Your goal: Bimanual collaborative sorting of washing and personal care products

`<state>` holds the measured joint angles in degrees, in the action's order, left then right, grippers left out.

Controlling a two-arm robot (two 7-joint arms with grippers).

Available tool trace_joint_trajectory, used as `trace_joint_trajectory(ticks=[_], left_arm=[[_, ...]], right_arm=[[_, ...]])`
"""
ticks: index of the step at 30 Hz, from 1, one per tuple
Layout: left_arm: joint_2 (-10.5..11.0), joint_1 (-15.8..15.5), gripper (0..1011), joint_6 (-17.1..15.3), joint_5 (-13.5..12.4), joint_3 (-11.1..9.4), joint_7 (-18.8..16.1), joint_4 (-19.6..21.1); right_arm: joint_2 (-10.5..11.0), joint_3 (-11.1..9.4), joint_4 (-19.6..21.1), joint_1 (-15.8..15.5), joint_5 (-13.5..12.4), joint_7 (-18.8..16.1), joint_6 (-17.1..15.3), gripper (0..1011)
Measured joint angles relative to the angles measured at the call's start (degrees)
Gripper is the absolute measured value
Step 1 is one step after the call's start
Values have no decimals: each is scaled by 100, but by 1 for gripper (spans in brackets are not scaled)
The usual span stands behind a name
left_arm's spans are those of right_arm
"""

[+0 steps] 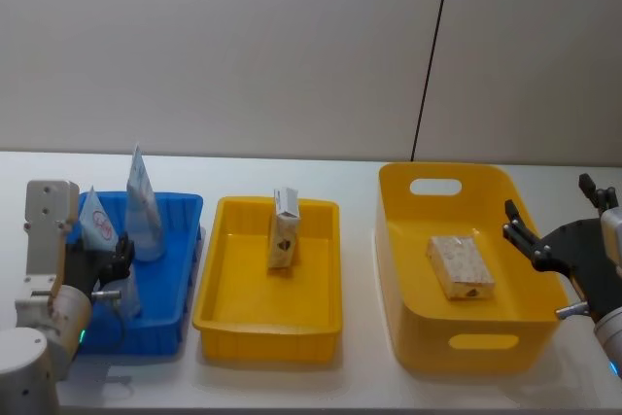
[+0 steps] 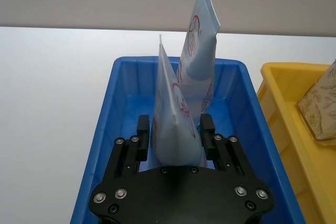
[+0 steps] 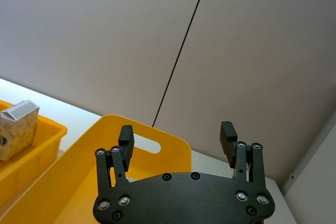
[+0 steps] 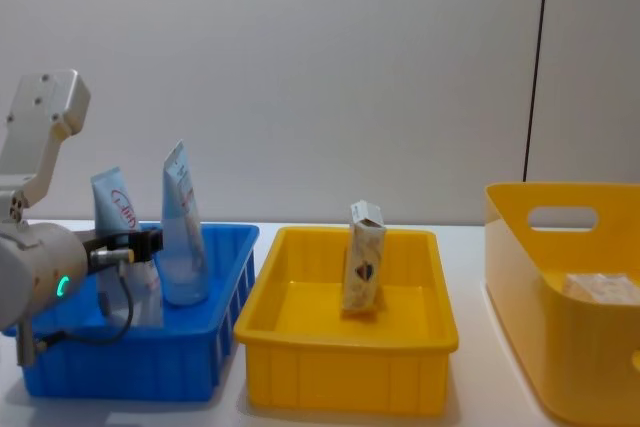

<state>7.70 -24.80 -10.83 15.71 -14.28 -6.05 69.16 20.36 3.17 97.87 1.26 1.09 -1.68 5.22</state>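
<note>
The left gripper (image 2: 175, 129) is closing around the near squeeze tube (image 2: 170, 103) upright in the blue bin (image 2: 126, 77), the second tube (image 2: 199, 51) just behind; an abrupt move could topple both. The right gripper (image 3: 177, 137) hangs spread above the right yellow bin (image 3: 105, 145)

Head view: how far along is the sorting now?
Looks done: a standing tube in the blue bin, an upright carton in the middle yellow tray, a flat carton in the deep yellow bin. In hand: the left gripper is closing around a second tube there. Remaining: probably gripping and lifting it; the right gripper hangs open at the deep bin.
</note>
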Motion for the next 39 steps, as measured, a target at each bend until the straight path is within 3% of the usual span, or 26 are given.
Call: trace_joint_trajectory(ticks=[3, 8, 19, 39], left_arm=[[-44, -36, 485, 18, 7, 25, 0, -70], [-92, -71, 418, 39, 8, 53, -1, -136], [-131, -52, 352, 83, -63, 61, -6, -95], [-24, 244, 270, 364, -246, 49, 175, 560]], right_arm=[[0, 0, 0, -2, 0, 0, 1, 1004], [0, 0, 0, -3, 0, 1, 4, 1004], [0, 0, 0, -3, 0, 1, 8, 1004], [0, 1, 0, -3, -1, 1, 8, 1004]])
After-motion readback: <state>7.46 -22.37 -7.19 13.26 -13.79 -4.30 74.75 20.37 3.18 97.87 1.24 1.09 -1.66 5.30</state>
